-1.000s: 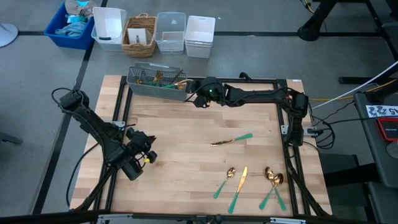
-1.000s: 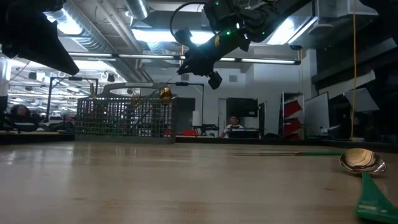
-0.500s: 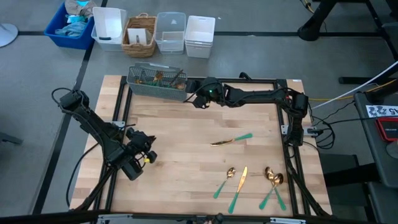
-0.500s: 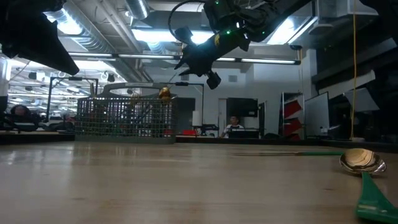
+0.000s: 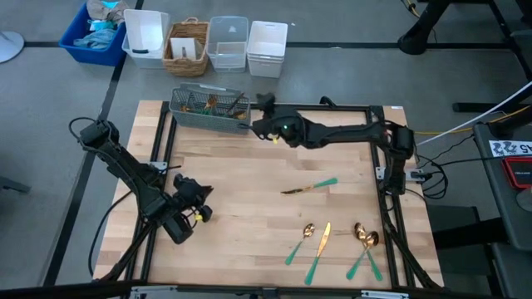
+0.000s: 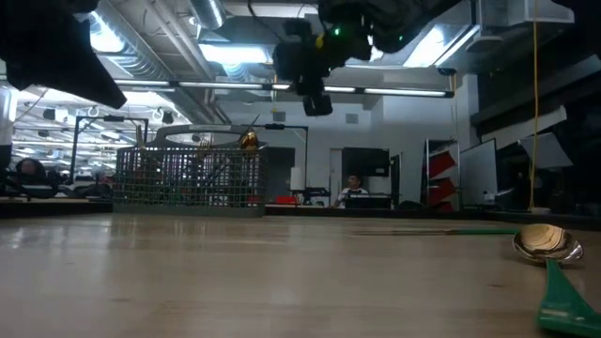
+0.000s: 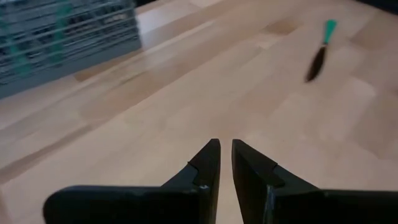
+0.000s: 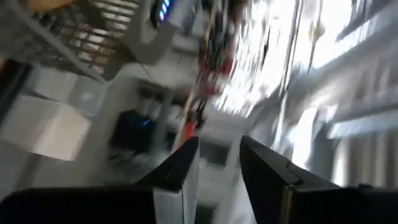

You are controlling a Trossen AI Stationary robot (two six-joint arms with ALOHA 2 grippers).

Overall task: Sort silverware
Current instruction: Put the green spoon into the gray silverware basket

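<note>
The silverware lies in two lots, only one of them in the wire basket (image 5: 209, 111) at the far edge of the tabletop (image 5: 241, 199). Several pieces stand or lean inside the basket, gold heads and teal handles showing through the mesh; in the low view one gold head (image 6: 249, 141) pokes above its rim. The rest lies loose on the wood, well apart from the basket toward the near right corner: a knife (image 5: 309, 188) alone in the middle of the board, then a spoon (image 5: 299, 242), a second knife (image 5: 319, 251) just beside it, and a pair of spoons (image 5: 366, 246) whose handles cross.

The right gripper (image 5: 264, 103) hangs in the air just beside the basket's right end, above the far edge. In the right wrist view its fingers (image 8: 180, 171) stand parted with a clear gap, and nothing sits between them. The left gripper (image 5: 196, 202) hovers low over bare wood, well apart from the basket on the near left side. Its fingers (image 7: 208, 165) are drawn almost together, only a thin slit between them, with nothing in it.

Between the basket and the loose pieces the wood is bare, a broad open stretch. A black frame (image 5: 391, 208) runs around the board's edges. Beyond the far edge, past the basket, a row of bins (image 5: 208, 46) stands on the floor
</note>
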